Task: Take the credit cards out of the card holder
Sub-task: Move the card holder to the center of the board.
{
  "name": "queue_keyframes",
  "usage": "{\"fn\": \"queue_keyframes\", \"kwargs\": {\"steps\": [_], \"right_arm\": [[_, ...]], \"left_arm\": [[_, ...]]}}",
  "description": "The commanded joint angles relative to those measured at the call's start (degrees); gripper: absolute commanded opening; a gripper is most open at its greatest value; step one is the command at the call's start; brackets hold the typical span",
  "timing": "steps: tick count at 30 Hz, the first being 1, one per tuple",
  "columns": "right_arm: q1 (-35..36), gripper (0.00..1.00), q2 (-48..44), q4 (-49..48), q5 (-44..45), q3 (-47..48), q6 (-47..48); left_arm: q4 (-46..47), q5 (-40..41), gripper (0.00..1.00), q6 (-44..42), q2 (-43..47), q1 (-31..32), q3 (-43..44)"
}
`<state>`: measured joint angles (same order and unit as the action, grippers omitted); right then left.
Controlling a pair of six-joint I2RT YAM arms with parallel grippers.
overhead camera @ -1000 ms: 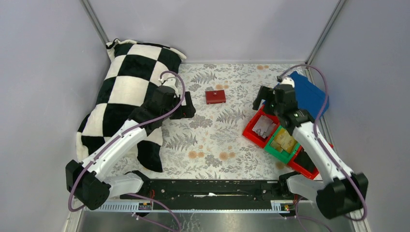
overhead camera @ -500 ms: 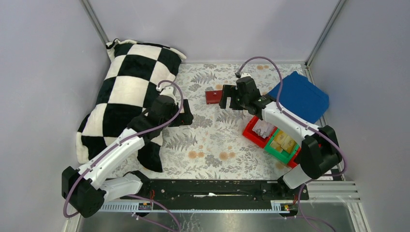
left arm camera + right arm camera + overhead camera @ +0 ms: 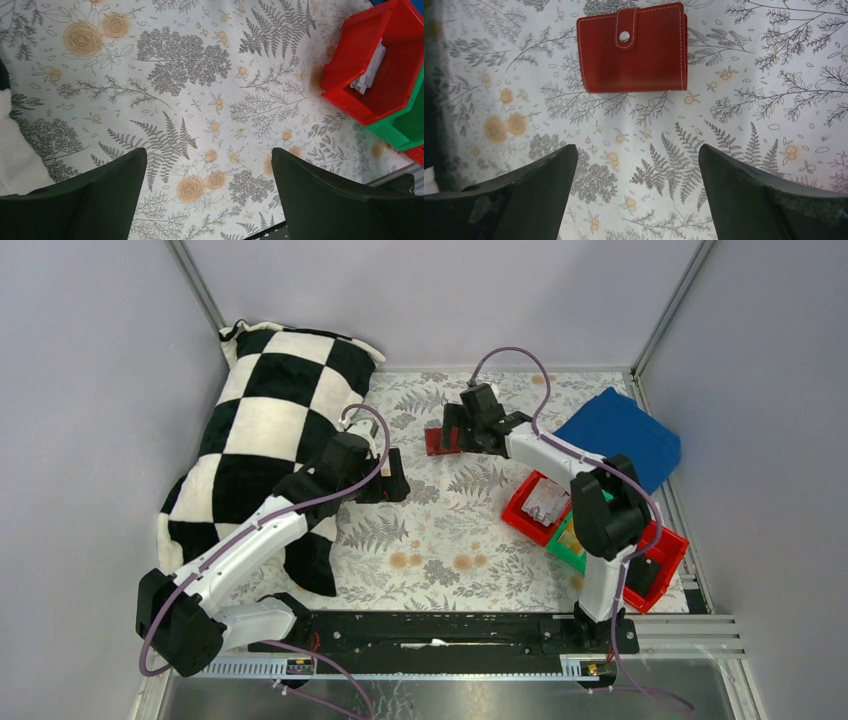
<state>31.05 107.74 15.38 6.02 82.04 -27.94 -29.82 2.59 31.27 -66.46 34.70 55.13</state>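
The card holder [image 3: 632, 48] is a dark-red wallet lying flat on the floral table cover, folded shut with its snap tab fastened. In the top view only its left edge [image 3: 433, 442] shows beside my right gripper [image 3: 452, 430]. In the right wrist view my right gripper [image 3: 638, 150] is open and empty, hovering above the cloth just short of the wallet. My left gripper [image 3: 392, 482] is open and empty over bare cloth left of centre, and its wrist view [image 3: 208, 152] shows only the floral pattern between the fingers. No credit cards are in view.
A black-and-white checked pillow [image 3: 262, 430] fills the left side. Red and green bins [image 3: 556, 520] with pale items stand at the right, also in the left wrist view [image 3: 380, 65]. A blue object [image 3: 622, 435] lies behind them. Grey walls enclose the table.
My right arm has swung left from above the bins to the card holder at the back centre. My left gripper has shifted slightly toward me.
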Motion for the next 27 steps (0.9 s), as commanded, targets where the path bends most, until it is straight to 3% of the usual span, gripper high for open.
{"fn": "queue_keyframes", "kwargs": {"steps": [1,12,21,27], "right_arm": [[-0.1,0.96,4.8,2.4,4.6,6.4,-0.8],[-0.2,0.58,18.5,5.2,4.6,21.6,2.2],[-0.1,0.48,28.8,8.3,5.0,33.0,2.3],[0.0,0.35,35.5,12.2,6.2,40.7,2.9]], "left_arm": [[1.2,-3.6,0.99,-1.1,-0.8,-0.1,1.8],[0.5,-3.9,0.99,0.6,1.0,-0.1,0.0],[0.9,-2.8,0.99,3.2,3.7,-0.1,-3.1],[0.3,-1.2,0.99,3.4,5.8,-0.1,-3.8]]}}
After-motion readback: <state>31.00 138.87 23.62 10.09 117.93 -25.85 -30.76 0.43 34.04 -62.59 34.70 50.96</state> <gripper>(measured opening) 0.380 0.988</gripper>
